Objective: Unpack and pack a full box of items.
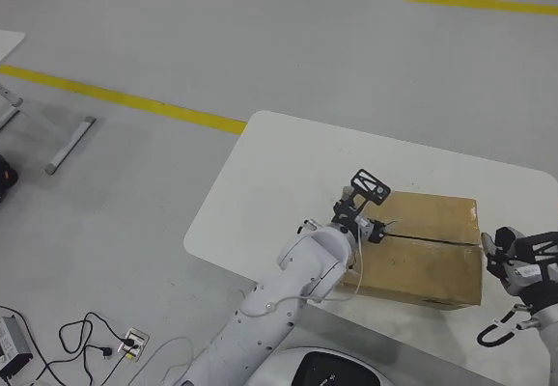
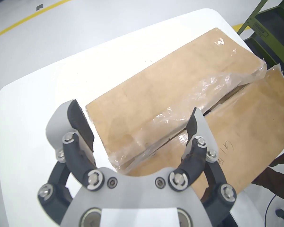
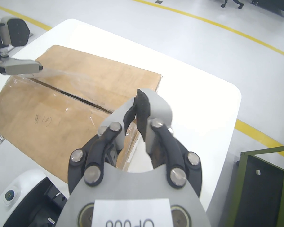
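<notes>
A closed cardboard box [image 1: 433, 261] lies on the right part of the white table [image 1: 289, 183]. Clear tape [image 2: 215, 83] along its top seam is wrinkled and partly lifted. My left gripper [image 2: 137, 121] hovers open over the box's [image 2: 168, 83] left end; one finger is beyond the box's corner and the other over the seam. It sits at the box's left end in the top view [image 1: 376, 207]. My right gripper [image 3: 138, 109] is slightly open at the right end of the box [image 3: 61, 100], with nothing visible between its pads. It is also in the top view [image 1: 493, 253].
Bare tabletop [image 1: 279, 212] lies left of and behind the box. A green metal rack [image 3: 262, 185] stands off the table's right side. Yellow floor lines [image 1: 115, 96] run behind the table, and cables [image 1: 76, 338] lie on the floor to the left.
</notes>
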You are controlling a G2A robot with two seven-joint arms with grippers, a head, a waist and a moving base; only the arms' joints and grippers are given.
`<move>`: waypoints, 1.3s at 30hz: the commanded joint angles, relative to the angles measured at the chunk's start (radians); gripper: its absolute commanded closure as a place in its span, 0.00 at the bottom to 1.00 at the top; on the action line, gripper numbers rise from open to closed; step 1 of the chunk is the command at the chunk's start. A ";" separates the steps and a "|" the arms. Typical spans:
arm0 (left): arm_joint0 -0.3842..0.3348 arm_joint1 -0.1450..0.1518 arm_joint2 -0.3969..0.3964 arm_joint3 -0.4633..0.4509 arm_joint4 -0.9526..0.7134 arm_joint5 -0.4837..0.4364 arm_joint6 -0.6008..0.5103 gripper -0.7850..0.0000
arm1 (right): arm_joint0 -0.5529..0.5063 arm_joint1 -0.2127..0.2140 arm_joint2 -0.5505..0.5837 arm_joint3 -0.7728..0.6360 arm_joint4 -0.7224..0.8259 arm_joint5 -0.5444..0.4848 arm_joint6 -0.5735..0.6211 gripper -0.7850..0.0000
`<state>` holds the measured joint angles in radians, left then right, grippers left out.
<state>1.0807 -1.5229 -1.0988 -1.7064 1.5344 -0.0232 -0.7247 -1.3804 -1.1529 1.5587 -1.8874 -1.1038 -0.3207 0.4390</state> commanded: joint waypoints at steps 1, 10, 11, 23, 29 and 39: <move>0.004 0.000 0.005 0.003 0.004 -0.004 -0.006 0.00 | 0.004 0.000 0.003 0.003 0.033 -0.010 0.002 0.00; 0.010 -0.001 0.031 0.026 0.029 -0.012 -0.031 0.00 | 0.029 0.003 -0.011 0.016 0.102 -0.047 0.036 0.00; 0.012 -0.001 0.032 0.027 0.030 -0.012 -0.031 0.00 | 0.031 0.003 -0.015 0.017 0.113 -0.049 0.037 0.00; 0.010 -0.001 0.030 0.050 0.035 -0.012 -0.033 0.00 | 0.100 -0.020 -0.140 0.057 0.188 0.196 0.044 0.76; 0.010 -0.001 0.027 0.051 0.033 -0.011 -0.036 0.00 | 0.135 -0.040 -0.236 0.044 0.237 0.334 0.049 1.00; 0.005 -0.002 0.026 0.055 0.026 -0.023 -0.040 0.00 | 0.131 -0.045 -0.283 0.101 0.154 0.336 0.026 1.00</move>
<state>1.0856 -1.5245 -1.0731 -1.6517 1.5609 -0.0456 -0.7638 -1.2487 -1.1965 1.2761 -1.7892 -0.9606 0.0128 0.4745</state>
